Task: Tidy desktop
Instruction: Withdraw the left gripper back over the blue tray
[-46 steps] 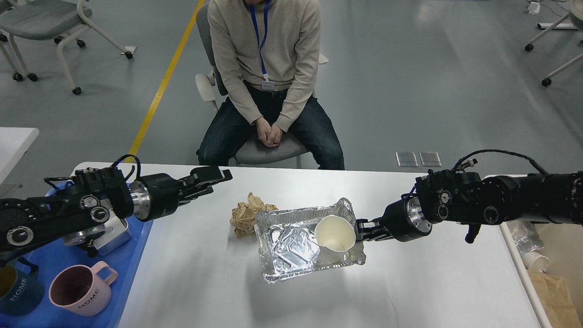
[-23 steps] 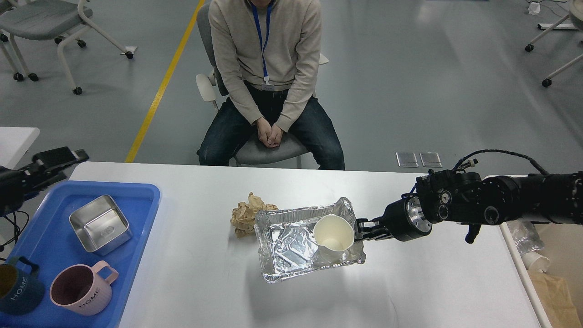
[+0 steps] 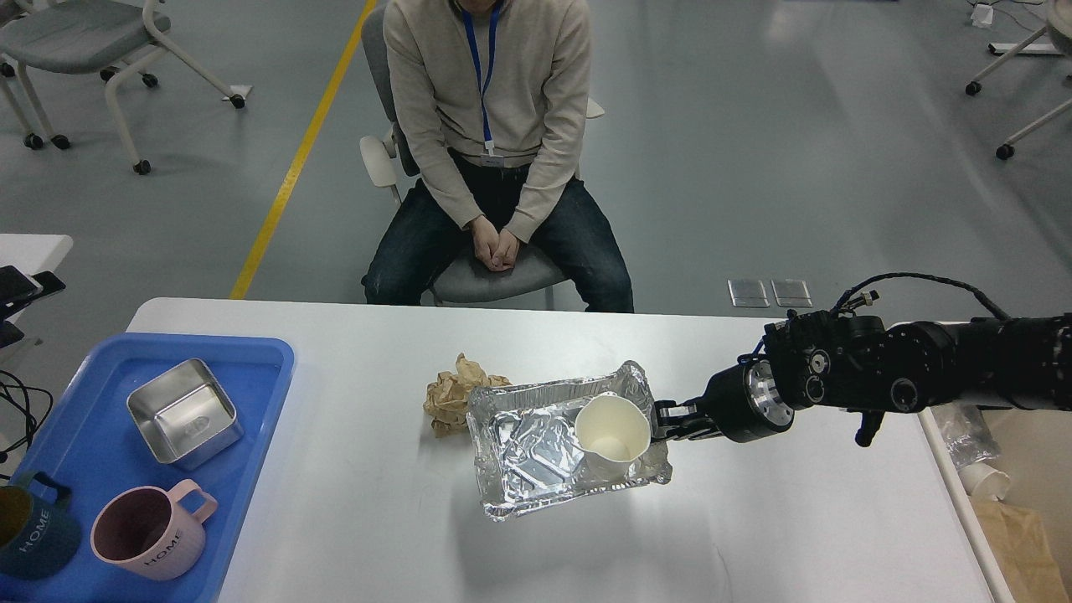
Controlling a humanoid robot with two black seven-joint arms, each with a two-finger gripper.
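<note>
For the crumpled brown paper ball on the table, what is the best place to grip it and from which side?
Grip the crumpled brown paper ball across its exposed left bulk, coming from above or from its left. Its right side butts against the foil tray, leaving no room there for a finger, while bare desktop lies on its left. Its folds should compress under a pinch.

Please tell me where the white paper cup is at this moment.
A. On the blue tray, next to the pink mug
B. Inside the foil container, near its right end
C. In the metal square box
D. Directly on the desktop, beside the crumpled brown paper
B. The white paper cup stands inside the foil container, at its right end, close to the right gripper at the container's right rim.
</note>
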